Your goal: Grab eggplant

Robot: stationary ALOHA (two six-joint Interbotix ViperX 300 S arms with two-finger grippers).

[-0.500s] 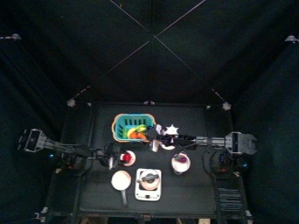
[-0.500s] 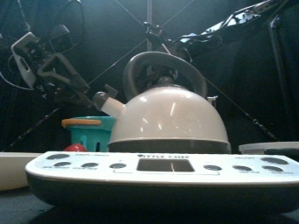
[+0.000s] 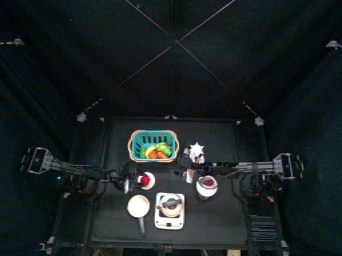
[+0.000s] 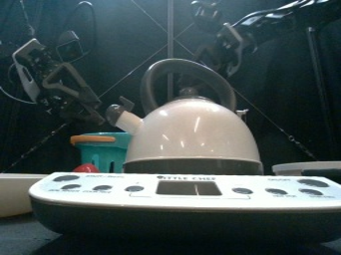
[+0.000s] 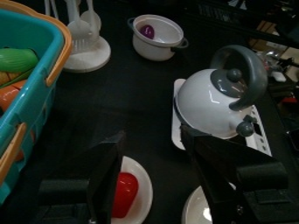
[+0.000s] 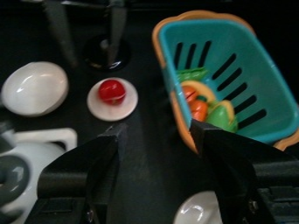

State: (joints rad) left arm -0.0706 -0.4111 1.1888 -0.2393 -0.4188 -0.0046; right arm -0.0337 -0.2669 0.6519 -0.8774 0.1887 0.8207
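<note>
The eggplant [image 3: 207, 183] is a small dark maroon lump lying in a pale round dish [image 3: 209, 190] right of the table's middle. In the left wrist view the eggplant [image 5: 147, 31] lies in the white dish [image 5: 158, 39] far beyond the jaws. My right gripper [image 3: 174, 165] is open and empty, behind and to the left of that dish and raised; it shows high in the front view [image 4: 220, 38]. My left gripper [image 5: 152, 150] is open and empty, over a red-and-white round thing [image 5: 124, 194]. The front view hides the eggplant inside its dish.
A white kettle [image 3: 170, 205] stands on a hot plate [image 4: 173, 196] at the table's front. A teal basket [image 3: 154, 147] with orange and green items sits at the back. A white stand [image 3: 198, 152] rises beside it. An empty pale dish [image 3: 138, 206] lies front left.
My right gripper has drawn back to the right, away from the teal basket, and now shows high in the front view. The left arm has hardly moved.
</note>
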